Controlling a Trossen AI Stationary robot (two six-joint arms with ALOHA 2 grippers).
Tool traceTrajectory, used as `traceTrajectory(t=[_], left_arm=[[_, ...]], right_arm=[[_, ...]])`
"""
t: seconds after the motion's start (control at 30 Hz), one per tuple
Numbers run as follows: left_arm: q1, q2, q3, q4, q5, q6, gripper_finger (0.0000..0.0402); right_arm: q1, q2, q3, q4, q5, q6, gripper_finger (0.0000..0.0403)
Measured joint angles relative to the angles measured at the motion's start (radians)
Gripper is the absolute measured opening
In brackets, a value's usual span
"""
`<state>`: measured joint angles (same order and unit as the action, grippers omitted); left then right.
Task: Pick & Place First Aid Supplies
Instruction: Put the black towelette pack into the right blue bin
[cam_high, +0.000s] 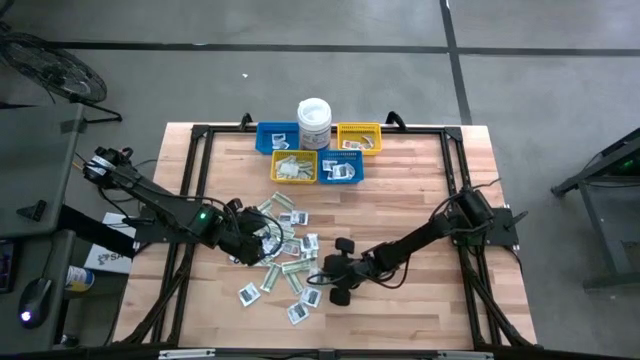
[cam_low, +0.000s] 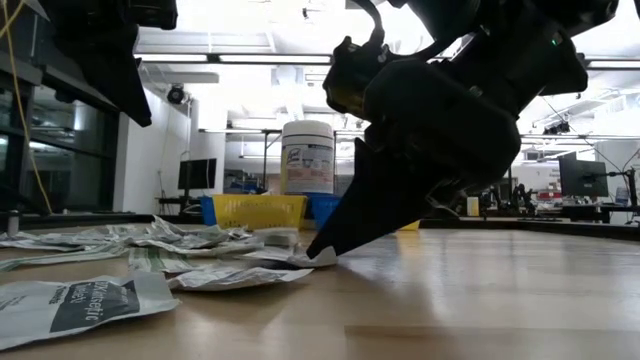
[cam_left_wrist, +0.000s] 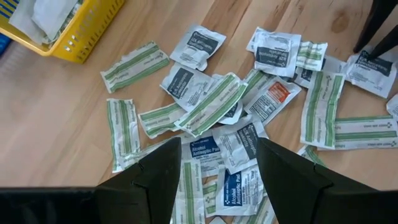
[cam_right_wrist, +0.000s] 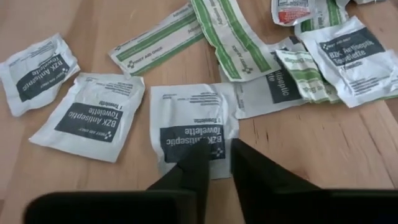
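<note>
right gripper (cam_right_wrist: 214, 155) is down on the table w/ fingers pinched nearly together on the near edge of a white antiseptic towelette packet (cam_right_wrist: 194, 124), at about 5 o'clock of the packet pile (cam_high: 280, 255). left gripper (cam_left_wrist: 217, 162) hangs over the pile's 9 o'clock side, jaws spread, holding nothing. farther back at 12 o'clock: yellow bin (cam_high: 294, 167), blue bins (cam_high: 277, 137), white tub (cam_high: 314, 122).
</note>
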<state>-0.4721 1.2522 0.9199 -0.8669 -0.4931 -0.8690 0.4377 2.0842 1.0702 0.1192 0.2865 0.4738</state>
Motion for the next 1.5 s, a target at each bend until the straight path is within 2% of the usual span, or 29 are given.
traceTrajectory(t=[0.17, 0.57, 0.9, 1.17, 1.5], left_arm=[[0.0, 0.0, 0.0, 0.0, 0.0, 0.0, 0.0206], [0.0, 0.0, 0.0, 0.005, 0.001, 0.0, 0.0206], [0.0, 0.0, 0.0, 0.009, 0.009, 0.0, 0.0206], [0.0, 0.0, 0.0, 0.011, 0.011, 0.004, 0.0206], [0.001, 0.0, 0.0, 0.013, -0.047, 0.078, 0.0206]], right_arm=[[0.0, 0.0, -0.001, 0.0, -0.006, 0.05, 0.0007], [0.002, -0.058, -0.008, -0.014, -0.025, 0.085, 0.0001], [0.003, -0.218, -0.009, -0.244, -0.003, 0.069, 0.0], [-0.002, -0.352, -0.008, -0.409, 0.075, 0.049, 0.0], [-0.098, -0.506, -0.006, -0.585, 0.163, 0.037, 0.0]])
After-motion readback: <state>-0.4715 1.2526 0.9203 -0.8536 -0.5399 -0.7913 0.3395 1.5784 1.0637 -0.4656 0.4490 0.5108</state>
